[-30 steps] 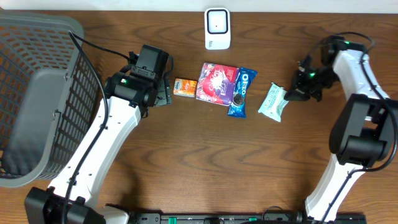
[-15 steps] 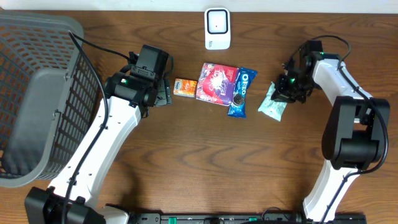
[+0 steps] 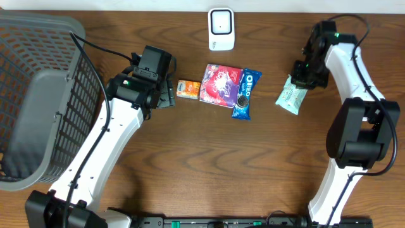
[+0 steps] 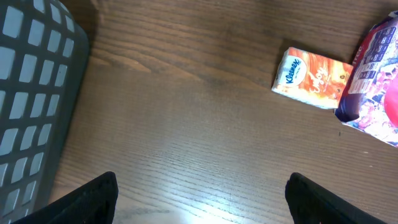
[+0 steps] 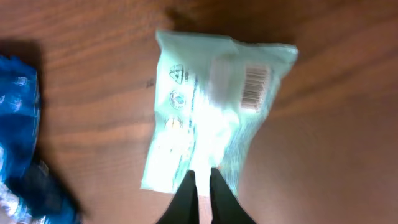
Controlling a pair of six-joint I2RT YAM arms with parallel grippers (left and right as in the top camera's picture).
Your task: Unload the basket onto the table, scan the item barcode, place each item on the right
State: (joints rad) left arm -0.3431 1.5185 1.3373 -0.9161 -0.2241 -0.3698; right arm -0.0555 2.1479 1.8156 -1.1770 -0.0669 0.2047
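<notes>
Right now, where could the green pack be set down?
Widest: bare table in front of the row of packs, between the left arm and right arm. A narrower gap between the Oreo pack and the green pack in the right hand. Crowded: Kleenex pack, purple pack and Oreo pack bunched under the scanner.

**Overhead:** a fixed camera looks straight down on the whole worktop [image 3: 190,177], taking in both arms and the basket [image 3: 38,95].

**Left wrist:** a near view, facing downward past the left tool [image 4: 202,202]. It shares the basket wall and the orange pack [image 4: 314,78] with the overhead.

**Right wrist:** a nearer view, facing downward past the right tool [image 5: 200,186] onto the green pack [image 5: 211,118], which also appears overhead at right.
</notes>
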